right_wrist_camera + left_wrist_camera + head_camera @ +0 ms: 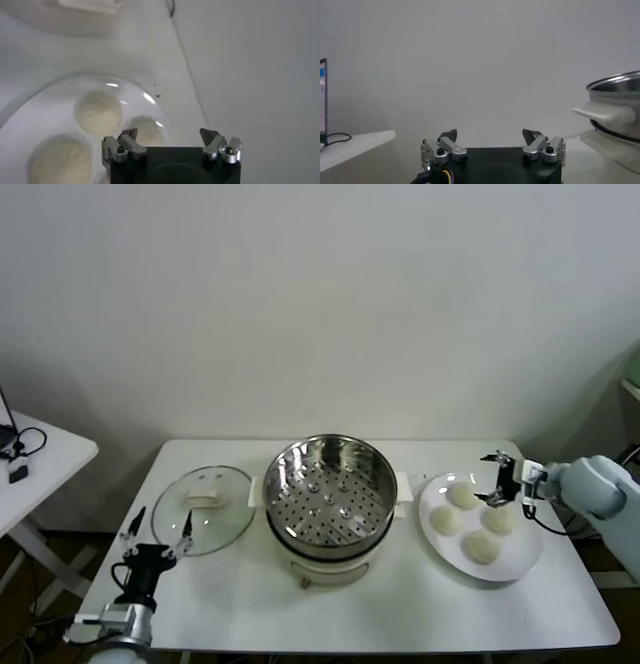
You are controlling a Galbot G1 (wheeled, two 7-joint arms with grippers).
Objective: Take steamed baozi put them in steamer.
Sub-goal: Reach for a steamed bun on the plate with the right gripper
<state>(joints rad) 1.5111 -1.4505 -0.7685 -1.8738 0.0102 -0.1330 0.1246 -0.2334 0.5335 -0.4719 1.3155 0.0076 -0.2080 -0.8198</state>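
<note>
The steamer, a shiny steel pot with a perforated floor on a white base, stands mid-table with nothing inside. Several pale steamed baozi lie on a white plate to its right. My right gripper hovers open over the plate's far edge, just above and beside the baozi, holding nothing. From the right wrist, baozi lie ahead of the open right gripper, one close to a fingertip. My left gripper waits open and empty at the front left; in its own view the left gripper faces the wall, with the steamer off to one side.
A flat glass lid with a white knob lies left of the steamer, close to the left gripper. A small side table with cables stands beyond the table's left edge. The wall runs close behind the table.
</note>
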